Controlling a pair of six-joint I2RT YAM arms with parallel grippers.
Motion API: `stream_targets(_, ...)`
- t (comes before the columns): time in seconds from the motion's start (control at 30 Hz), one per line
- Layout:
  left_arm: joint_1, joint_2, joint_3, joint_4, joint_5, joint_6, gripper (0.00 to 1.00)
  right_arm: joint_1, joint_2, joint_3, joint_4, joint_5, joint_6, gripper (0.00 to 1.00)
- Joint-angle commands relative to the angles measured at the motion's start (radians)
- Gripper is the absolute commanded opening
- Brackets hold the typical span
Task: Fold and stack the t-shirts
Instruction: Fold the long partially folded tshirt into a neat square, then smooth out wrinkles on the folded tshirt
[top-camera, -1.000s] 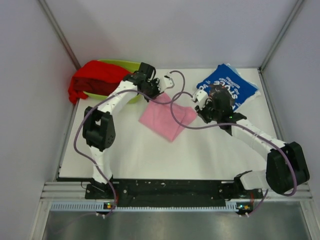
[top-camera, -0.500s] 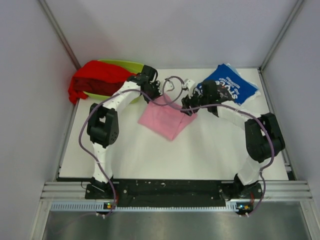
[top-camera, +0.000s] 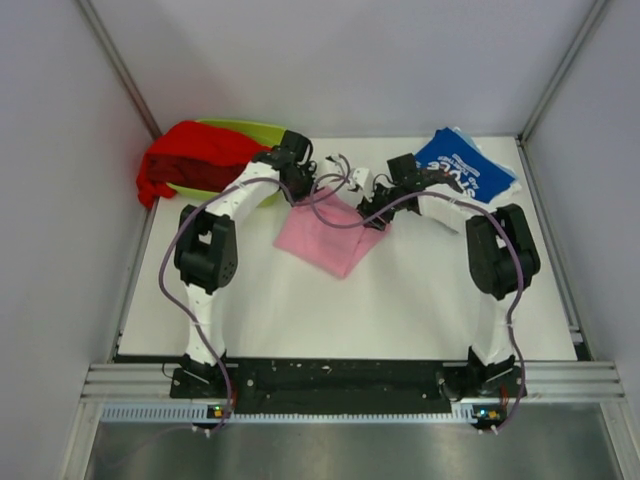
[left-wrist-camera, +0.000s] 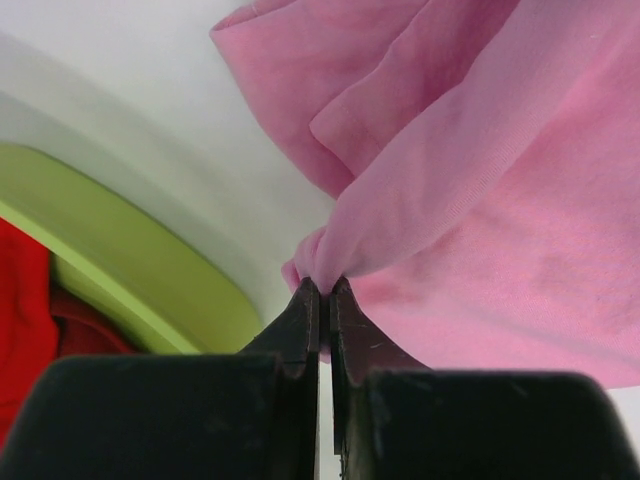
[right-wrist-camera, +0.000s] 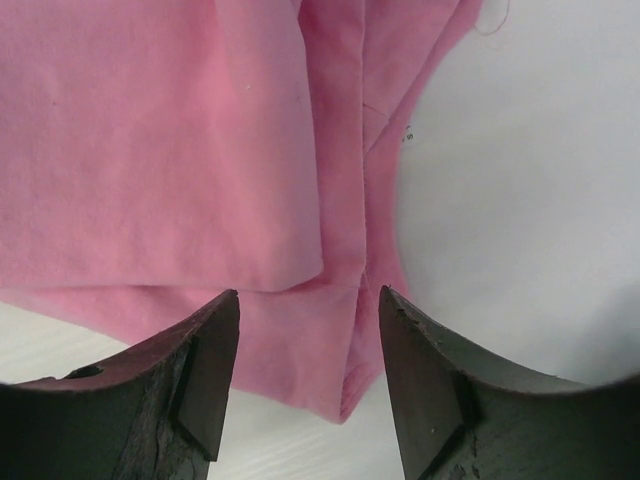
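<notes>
A folded light pink t-shirt (top-camera: 330, 238) lies mid-table. My left gripper (top-camera: 303, 196) is shut on its far-left corner; in the left wrist view the jaws (left-wrist-camera: 322, 288) pinch a fold of the pink cloth (left-wrist-camera: 500, 200). My right gripper (top-camera: 372, 215) is open over the shirt's right corner; in the right wrist view the fingers (right-wrist-camera: 308, 300) straddle the pink corner (right-wrist-camera: 300, 340) without touching it. A royal blue t-shirt (top-camera: 470, 172) with white lettering lies folded at the far right. A red t-shirt (top-camera: 195, 155) is heaped in the tray at the far left.
The lime-green tray (top-camera: 262, 132) stands at the far left corner, its rim close to my left gripper (left-wrist-camera: 130, 270). Purple cables loop between the two wrists. White table (top-camera: 350, 310) lies in front of the pink shirt.
My right arm has swung left from beside the blue shirt to the pink shirt's right corner. My left gripper has stayed at the far-left corner of the pink shirt.
</notes>
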Motion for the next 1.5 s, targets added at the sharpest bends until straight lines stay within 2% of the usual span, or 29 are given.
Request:
stream_targets(0.0,-0.044,0.000,0.057,0.027,0.075,0.052,0.00,0.047,0.079,0.131,-0.103,0.034,-0.063,0.57)
stream_targets(0.07,-0.046,0.007,0.061,0.022,0.083,0.052,0.00,0.070,0.105,0.164,-0.140,0.050,-0.073,0.57)
stream_targets(0.17,-0.047,0.010,0.061,0.016,0.089,0.052,0.00,0.081,0.133,0.226,-0.165,0.028,0.007,0.57)
stream_targets(0.27,-0.047,0.010,0.063,0.010,0.089,0.037,0.00,0.045,0.089,0.222,-0.122,-0.154,0.191,0.54)
stream_targets(0.3,-0.047,0.008,0.062,0.007,0.095,0.029,0.00,0.022,0.046,0.173,-0.026,-0.220,0.303,0.54)
stream_targets(0.37,-0.047,0.002,0.055,0.007,0.104,0.012,0.00,-0.014,-0.042,-0.006,0.295,-0.310,0.536,0.54)
stream_targets(0.4,-0.047,0.002,0.054,0.007,0.113,0.006,0.00,-0.022,-0.077,-0.097,0.456,-0.324,0.616,0.55)
stream_targets(0.43,-0.046,0.002,0.054,0.007,0.118,0.003,0.00,-0.024,-0.109,-0.157,0.548,-0.319,0.673,0.56)
stream_targets(0.5,-0.046,0.004,0.051,0.006,0.124,0.001,0.00,-0.024,-0.146,-0.226,0.655,-0.277,0.777,0.56)
stream_targets(0.67,-0.046,0.008,0.051,0.002,0.116,0.011,0.00,-0.041,-0.140,-0.268,0.752,-0.088,1.038,0.58)
stream_targets(0.87,-0.047,0.010,0.043,0.002,0.095,0.018,0.00,-0.090,-0.119,-0.309,0.693,0.101,1.279,0.50)
stream_targets(1.07,-0.047,0.008,0.040,0.004,0.101,0.021,0.00,-0.082,-0.102,-0.303,0.555,0.141,1.315,0.45)
stream_targets(1.47,-0.047,0.001,0.037,0.002,0.098,0.026,0.00,-0.041,-0.048,-0.277,0.469,0.121,1.345,0.40)
